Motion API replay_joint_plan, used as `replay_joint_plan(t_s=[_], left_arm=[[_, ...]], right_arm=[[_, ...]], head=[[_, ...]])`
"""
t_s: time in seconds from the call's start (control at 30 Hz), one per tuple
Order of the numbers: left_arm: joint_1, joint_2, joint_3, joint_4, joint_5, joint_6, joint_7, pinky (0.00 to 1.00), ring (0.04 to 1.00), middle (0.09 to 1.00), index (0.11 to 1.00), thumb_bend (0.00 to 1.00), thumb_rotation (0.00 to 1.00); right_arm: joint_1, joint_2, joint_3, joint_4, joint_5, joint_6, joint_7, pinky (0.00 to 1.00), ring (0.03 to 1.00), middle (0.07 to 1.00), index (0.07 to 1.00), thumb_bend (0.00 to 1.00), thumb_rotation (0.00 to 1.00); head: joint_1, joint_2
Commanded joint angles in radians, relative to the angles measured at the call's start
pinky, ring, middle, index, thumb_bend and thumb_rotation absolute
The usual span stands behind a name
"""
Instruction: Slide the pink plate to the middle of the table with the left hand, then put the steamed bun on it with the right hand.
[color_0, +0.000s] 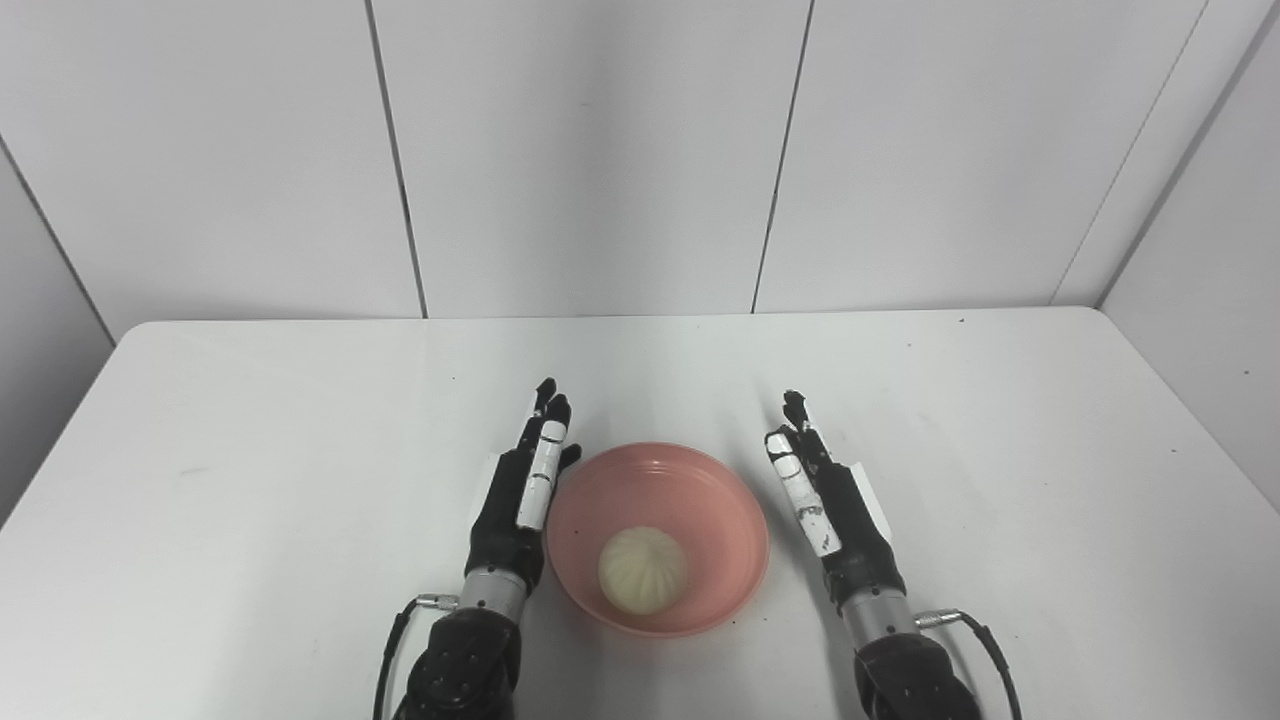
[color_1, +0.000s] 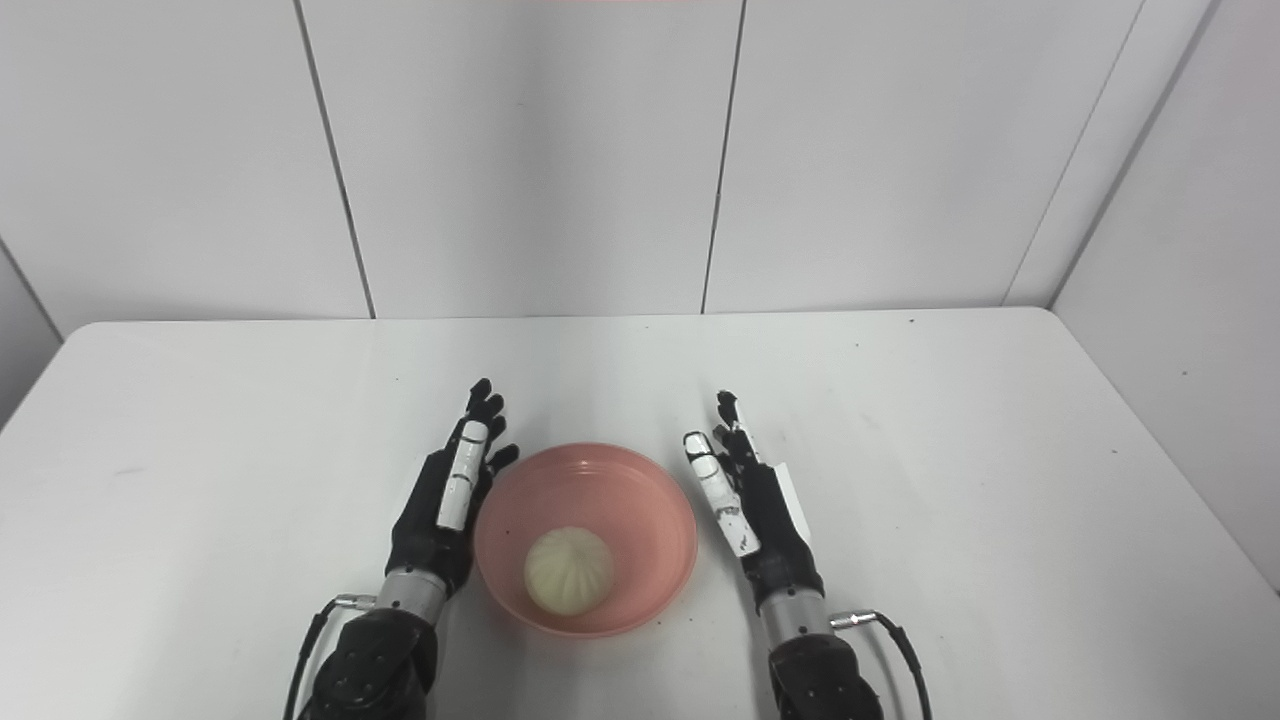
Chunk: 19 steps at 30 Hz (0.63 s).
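Looking down, you see the bun (color_0: 642, 570) sitting in the pink plate (color_0: 700, 490) near the front middle of the table (color_0: 250, 420), with your left hand (color_0: 520, 500) and right hand (color_0: 830, 500) on each side, fingers straight, holding nothing.

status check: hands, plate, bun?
Left hand open, beside the pink plate, holding nothing. Right hand open, clear of the plate's other side. Steamed bun sits on the plate, mid-table near the front edge. Nothing in the way.
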Motion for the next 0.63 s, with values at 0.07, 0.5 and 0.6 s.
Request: replay_joint_plan(t_s=[0.07, 0.5, 0.6], left_arm=[[-0.011, 0.002, -0.005, -0.025, 0.002, -0.005, -0.010, 1.00, 1.000, 1.000, 1.000, 0.59, 0.99], [-0.010, 0.000, -0.006, -0.029, 0.003, 0.010, -0.015, 1.00, 1.000, 1.000, 1.000, 0.64, 0.99], [-0.009, 0.001, -0.007, -0.028, 0.001, 0.010, -0.016, 1.00, 1.000, 1.000, 1.000, 0.64, 0.99]], right_arm=[[-0.026, 0.000, -0.001, -0.031, 0.008, 0.006, 0.002, 0.95, 0.961, 0.990, 0.980, 0.70, 1.00], [-0.027, -0.008, 0.002, -0.034, 0.016, 0.016, 0.003, 0.96, 0.967, 0.990, 0.980, 0.68, 1.00], [-0.027, -0.008, 0.004, -0.036, 0.016, 0.021, 0.003, 0.95, 0.962, 0.987, 0.978, 0.67, 1.00]], head=[[0.000, -0.002], [0.000, -0.001], [0.000, -0.001]])
